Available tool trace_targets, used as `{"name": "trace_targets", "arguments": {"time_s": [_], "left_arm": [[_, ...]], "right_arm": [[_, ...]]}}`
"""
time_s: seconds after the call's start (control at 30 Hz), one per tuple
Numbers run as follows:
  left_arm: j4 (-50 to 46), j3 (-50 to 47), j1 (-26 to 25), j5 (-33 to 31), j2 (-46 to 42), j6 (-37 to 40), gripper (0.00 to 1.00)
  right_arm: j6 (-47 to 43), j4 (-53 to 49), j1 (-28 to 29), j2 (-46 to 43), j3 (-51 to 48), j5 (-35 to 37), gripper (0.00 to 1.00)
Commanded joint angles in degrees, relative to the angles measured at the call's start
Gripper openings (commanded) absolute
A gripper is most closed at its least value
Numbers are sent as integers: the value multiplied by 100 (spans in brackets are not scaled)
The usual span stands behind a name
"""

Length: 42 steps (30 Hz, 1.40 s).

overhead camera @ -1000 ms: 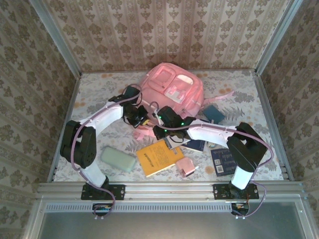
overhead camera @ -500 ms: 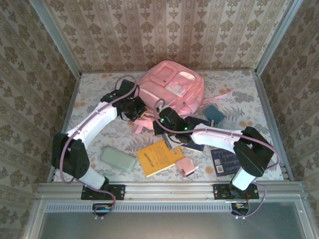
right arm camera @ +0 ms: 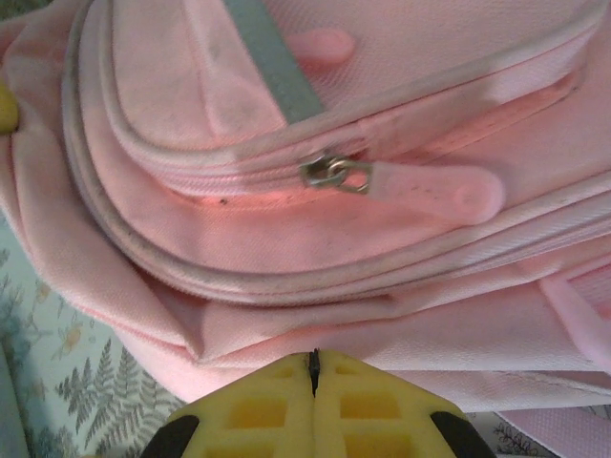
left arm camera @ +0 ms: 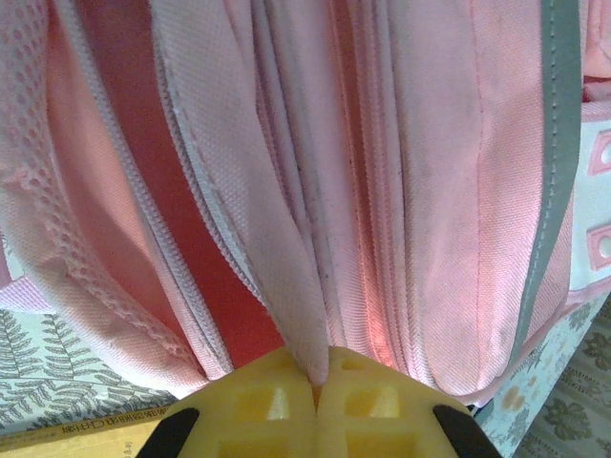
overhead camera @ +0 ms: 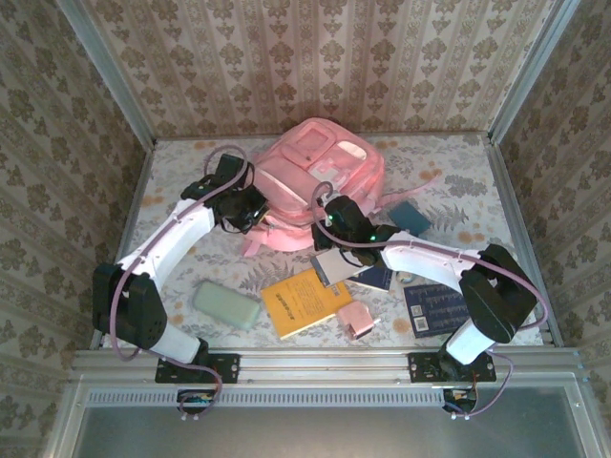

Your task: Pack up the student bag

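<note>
- The pink backpack (overhead camera: 305,162) lay at the far middle of the table (overhead camera: 477,191), front pockets facing up.
- Your left gripper (left arm camera: 315,382) was at its left side, yellow fingers pinching a fold of its pink fabric. Beside the fold, a parted zip showed darker pink lining.
- Your right gripper (right arm camera: 313,367) was at the bag's near edge, fingers pressed together. You couldn't tell whether any cloth was caught between them.
- A zip slider (right arm camera: 334,174) sat on a front pocket seam.
- Outside the bag, nearer you, lay a yellow book (overhead camera: 304,301), a green case (overhead camera: 227,305), a small pink box (overhead camera: 356,320) and a dark blue book (overhead camera: 434,307).
</note>
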Motion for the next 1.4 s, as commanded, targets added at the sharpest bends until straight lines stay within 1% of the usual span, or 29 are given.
{"name": "trace_targets", "arguments": {"time_s": [0.0, 0.13, 0.17, 0.33, 0.47, 0.57, 0.6, 0.73, 0.77, 0.93, 1.07, 1.17, 1.2, 1.23, 1.27, 1.37], "left_arm": [[183, 32, 23, 131, -31, 24, 0], [198, 14, 36, 270, -19, 110, 0], [205, 6, 38, 290, -26, 124, 0], [212, -28, 67, 399, -44, 184, 0], [289, -86, 62, 576, -41, 200, 0], [319, -169, 59, 650, -55, 271, 0], [328, -211, 59, 678, -68, 289, 0], [377, -393, 58, 820, -107, 373, 0], [425, -466, 58, 902, -117, 386, 0], [708, -778, -2, 1190, -108, 346, 0], [1184, -933, -98, 1520, 114, 95, 0], [1528, -897, -109, 1737, 368, -252, 0], [1626, -874, -109, 1799, 428, -401, 0], [1765, -856, -109, 1858, 493, -578, 0], [1910, -831, -109, 1919, 546, -737, 0], [2102, -703, -111, 1907, 618, -1037, 0]], "right_arm": [[-792, -375, 19, -121, 108, -245, 18], [-1949, -599, 33, -178, 238, -415, 49], [-2232, -579, 32, -173, 236, -409, 52], [-3304, -688, 36, 103, 518, -167, 56], [-3512, -640, 4, 569, 881, 106, 56], [-3459, -515, -36, 836, 1133, 424, 52], [-3404, -477, -101, 909, 1198, 412, 45], [-3097, -429, -406, 1088, 1432, 168, 2], [-3008, -408, -494, 1097, 1463, 106, 0], [-2765, -159, -819, 1012, 1456, -114, 0], [-2671, -92, -1019, 936, 1442, -421, 0], [-2682, -96, -1047, 782, 1295, -671, 0], [-2611, -33, -1044, 672, 1181, -749, 8], [-2478, 77, -1044, 519, 992, -811, 21], [-2328, 204, -1038, 339, 768, -852, 30], [-1780, 888, -1036, -257, -92, -1192, 48]]}}
